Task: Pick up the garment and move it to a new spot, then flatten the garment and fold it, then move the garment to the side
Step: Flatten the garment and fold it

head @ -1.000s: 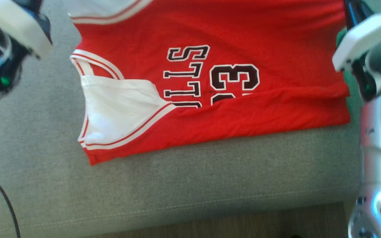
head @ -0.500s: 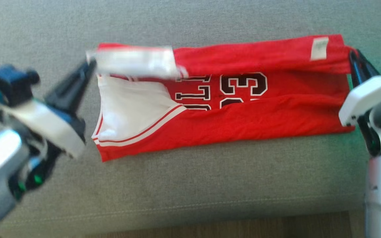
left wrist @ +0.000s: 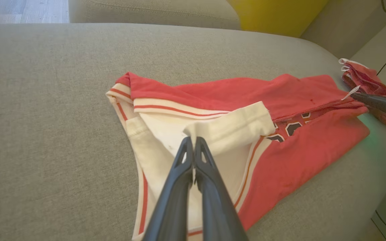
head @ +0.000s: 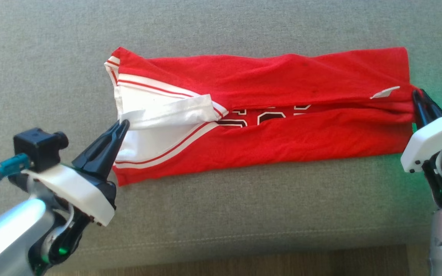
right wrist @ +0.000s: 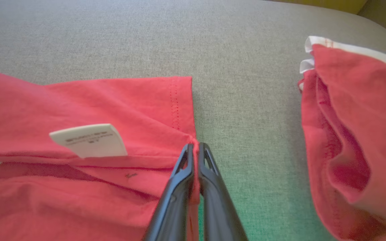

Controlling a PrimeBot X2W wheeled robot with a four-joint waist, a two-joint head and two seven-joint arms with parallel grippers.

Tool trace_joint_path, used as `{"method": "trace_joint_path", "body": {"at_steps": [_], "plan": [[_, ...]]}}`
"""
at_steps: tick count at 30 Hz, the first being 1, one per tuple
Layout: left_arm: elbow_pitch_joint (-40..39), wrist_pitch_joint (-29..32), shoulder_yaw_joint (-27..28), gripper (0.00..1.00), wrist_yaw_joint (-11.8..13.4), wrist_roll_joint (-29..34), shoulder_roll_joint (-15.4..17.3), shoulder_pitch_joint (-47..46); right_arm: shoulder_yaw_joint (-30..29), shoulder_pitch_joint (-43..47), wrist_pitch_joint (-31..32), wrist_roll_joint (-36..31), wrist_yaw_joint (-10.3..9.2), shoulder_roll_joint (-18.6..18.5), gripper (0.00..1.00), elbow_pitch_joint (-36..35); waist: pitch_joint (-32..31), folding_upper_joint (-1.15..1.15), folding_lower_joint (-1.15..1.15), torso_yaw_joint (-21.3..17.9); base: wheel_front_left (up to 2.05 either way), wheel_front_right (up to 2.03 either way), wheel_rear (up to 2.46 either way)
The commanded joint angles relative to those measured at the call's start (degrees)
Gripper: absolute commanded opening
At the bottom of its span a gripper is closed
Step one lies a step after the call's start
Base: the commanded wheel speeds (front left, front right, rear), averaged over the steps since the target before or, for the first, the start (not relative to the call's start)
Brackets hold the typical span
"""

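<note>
This jersey (head: 282,145) is light and floppy, so my left jaws pinch the white strap (left wrist: 233,127) end, right jaws pinch the hem corner (right wrist: 188,132).

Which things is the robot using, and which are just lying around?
Using:
red jersey
left gripper, pinching its white armhole edge
right gripper, pinching its hem

Lying around:
another red garment
yellow object
</note>
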Motion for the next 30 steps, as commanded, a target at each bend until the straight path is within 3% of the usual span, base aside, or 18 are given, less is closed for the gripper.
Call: {"method": "trace_joint_path", "body": {"at_steps": [1, 3, 5, 7, 8, 9, 10, 12, 13, 14, 17, 22, 23, 25, 26, 30], "plan": [[-0.19, -0.7, 3.1, 0.0, -0.23, 0.85, 1.54, -0.69, 1.16, 0.24, 0.54, 0.58, -0.03, 0.01, 0.0, -1.71, 0.01, 0.0, 0.0, -0.07, 0.0, 0.0, 0.0], [0.76, -0.7, 3.24, 0.0, -0.51, 1.23, 0.96, -0.21, 1.26, 0.36, 0.74, 0.82, -0.03, 0.01, 0.0, -1.39, -0.06, 0.0, 0.0, -0.15, 0.0, 0.0, 0.0], [1.65, -0.71, 3.49, 0.0, -0.78, 1.23, 0.3, 0.24, 1.17, 0.43, 0.82, 1.01, -0.03, 0.01, 0.16, -0.99, -0.28, 0.0, 0.0, -0.18, 0.0, 0.0, 0.0], [2.59, -0.71, 3.64, 0.0, -1.03, 0.95, -0.37, 0.8, 1.19, 0.58, 0.94, 1.41, -0.03, 0.01, 0.49, -0.38, -0.68, 0.0, 0.0, -0.27, 0.0, 0.0, 0.0], [2.99, -0.71, 3.63, 0.0, -1.17, 0.86, -0.67, 1.09, 1.27, 0.66, 0.98, 1.6, -0.03, 0.01, 0.8, -0.05, -0.9, 0.0, 0.0, -0.37, 0.0, 0.0, 0.0], [3.35, -0.71, 3.63, 0.02, -1.22, 0.9, -0.93, 1.36, 1.36, 0.76, 1.03, 1.79, -0.03, 0.01, 1.0, 0.31, -1.16, 0.0, 0.0, -0.49, 0.0, 0.0, 0.0], [3.6, -0.71, 3.62, 0.26, -1.27, 0.98, -1.26, 1.64, 1.39, 0.84, 0.96, 2.15, -0.03, 0.01, 1.0, 0.64, -1.43, 0.0, 0.0, -0.59, 0.0, 0.0, 0.0], [3.99, -0.71, 3.76, 0.58, -1.09, 1.13, -2.18, 2.34, 1.33, 1.05, 0.5, 2.75, -0.03, 0.01, 1.0, 1.26, -2.14, 0.0, 0.0, -0.8, 0.0, 0.0, 0.0], [4.17, -0.71, 3.76, 0.95, -0.89, 1.19, -2.67, 2.77, 1.23, 1.19, 0.07, 3.27, -0.03, 0.01, 1.0, 1.55, -2.55, 0.0, 0.0, -0.88, 0.0, 0.0, 0.0], [4.26, -0.71, 4.14, 1.0, -0.55, 1.22, -3.27, 3.18, 1.12, 1.39, -0.38, 3.74, -0.03, 0.01, 1.0, 1.77, -3.0, 0.0, 0.0, -0.95, 0.0, 0.0, 0.0], [4.52, -0.71, 6.42, 1.0, 1.49, 2.06, -5.14, 5.01, 0.9, 2.48, -1.84, 5.45, -0.03, 0.01, 1.0, 2.15, -4.75, 0.0, 0.0, -1.17, 0.0, 0.0, 0.0], [4.03, -0.71, 13.4, 1.0, 6.95, 5.95, -9.26, 10.75, 0.91, 5.39, -4.21, 9.04, -0.03, 0.01, 1.0, 2.89, -8.27, 0.0, 0.0, -1.57, 0.0, 0.0, 0.0], [4.03, -0.71, 13.4, 1.0, 6.95, 5.95, -9.26, 10.75, 0.91, 5.39, -4.21, 9.04, -0.03, 0.01, 1.0, 2.89, -8.27, 0.0, 0.0, -1.57, 0.0, 0.0, 0.0], [3.34, -0.71, 16.99, 1.0, 9.01, 8.85, -11.68, 13.62, 0.71, 6.56, -5.34, 10.83, -0.03, 0.01, 1.0, 3.74, -9.7, 0.0, 0.0, -1.5, 0.0, 0.0, 0.0], [2.42, -0.71, 20.37, 1.0, 10.28, 12.28, -14.64, 16.59, 0.15, 7.52, -6.47, 12.32, -0.03, 0.01, 1.0, 5.06, -10.99, 0.0, 0.0, -1.18, 0.0, 0.0, 0.0], [1.56, -0.71, 23.49, 1.0, 11.18, 19.68, -18.39, 20.46, -1.11, 7.57, -7.9, 15.74, -0.03, 0.01, 1.0, 8.2, -12.43, 0.0, 0.0, -0.46, 0.0, 0.0, 0.0]]}}
